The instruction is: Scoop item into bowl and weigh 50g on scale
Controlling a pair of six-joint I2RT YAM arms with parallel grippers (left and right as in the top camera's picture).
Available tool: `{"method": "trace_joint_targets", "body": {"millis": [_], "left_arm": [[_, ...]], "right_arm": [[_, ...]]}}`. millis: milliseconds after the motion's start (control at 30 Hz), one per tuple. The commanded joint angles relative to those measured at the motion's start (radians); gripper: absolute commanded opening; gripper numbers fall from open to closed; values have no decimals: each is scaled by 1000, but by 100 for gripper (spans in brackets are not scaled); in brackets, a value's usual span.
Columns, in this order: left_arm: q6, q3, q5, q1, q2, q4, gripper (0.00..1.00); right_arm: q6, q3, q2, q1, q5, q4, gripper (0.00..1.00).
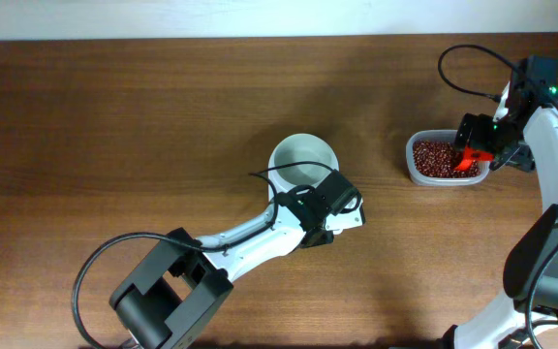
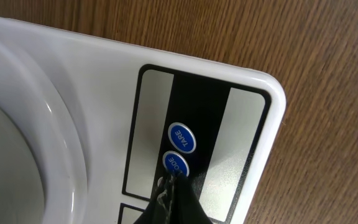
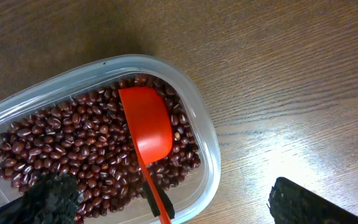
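- Beans (image 3: 73, 149) are lying in a loose heap inside the clear plastic tub (image 3: 207, 149); they are covering its floor
- a red scoop (image 3: 145, 124) is resting on the heap, its handle running back toward the right gripper (image 3: 179, 208)
- that gripper is hanging over the tub's near edge; its fingers (image 3: 48, 198) are standing wide apart on either side of the handle, touching neither side of it
- the white bowl (image 1: 303, 155) is sitting near the middle of the wooden table (image 1: 114, 116), well apart from the tub
- the scale (image 2: 253, 99) is lying beneath the bowl, partly under the left arm; the bowl is resting on it
- the left gripper (image 2: 171, 186) is pointing down at the scale's front panel, fingers drawn together into one tip; that tip is touching the lower blue button (image 2: 174, 163), just below the TARE button (image 2: 181, 137)
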Motion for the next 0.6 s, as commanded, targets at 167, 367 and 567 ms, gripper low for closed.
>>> {"method": "trace_joint_targets", "body": {"millis": [167,367,567], "left_arm": [[16,-6,-4,20,35,30,0],[16,-7,-4,30,39,3,0],[15,-7,28,5,39,-24,0]], "right_arm": [[0,15,4,2,-5,3,99],[0,15,4,2,-5,3,99],[0,15,4,2,-5,3,99]]}}
